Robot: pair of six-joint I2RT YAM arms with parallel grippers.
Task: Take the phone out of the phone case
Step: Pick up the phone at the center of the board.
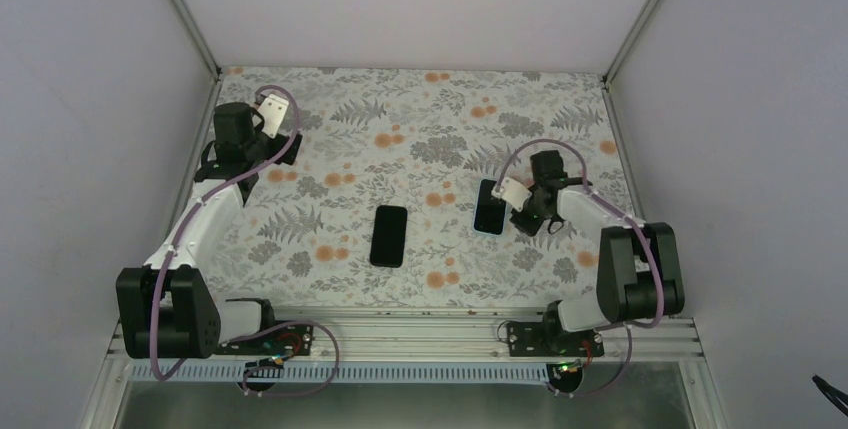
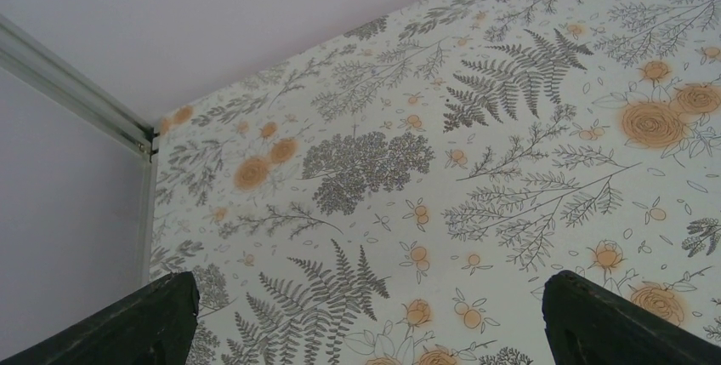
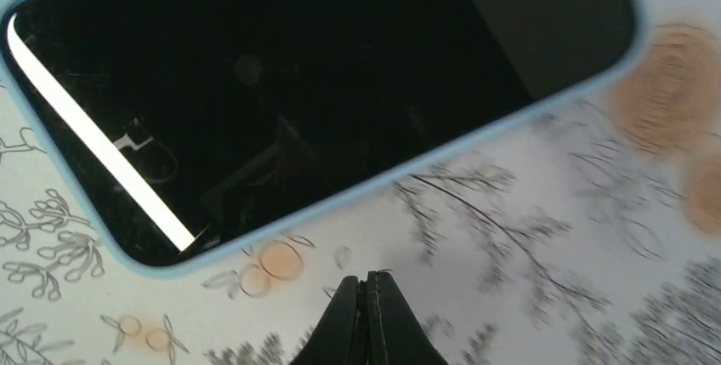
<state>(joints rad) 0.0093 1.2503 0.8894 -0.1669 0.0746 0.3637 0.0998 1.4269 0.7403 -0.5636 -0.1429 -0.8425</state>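
Rt tool (image 3: 367,278) closed beside phone (image 1: 490,207), long axis near-far.

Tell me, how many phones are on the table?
2. A black phone lies in the middle; a blue-cased phone lies near the right gripper.

A strip of floral-patterned table (image 1: 437,234) lies open between the flat black rectangular slab (image 1: 389,236) and the light-blue-cased black phone (image 1: 489,207).

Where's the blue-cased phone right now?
Top view: the blue-cased phone lies flat on the table right of centre, just off the tips of the shut right gripper, with a second black phone to its left.
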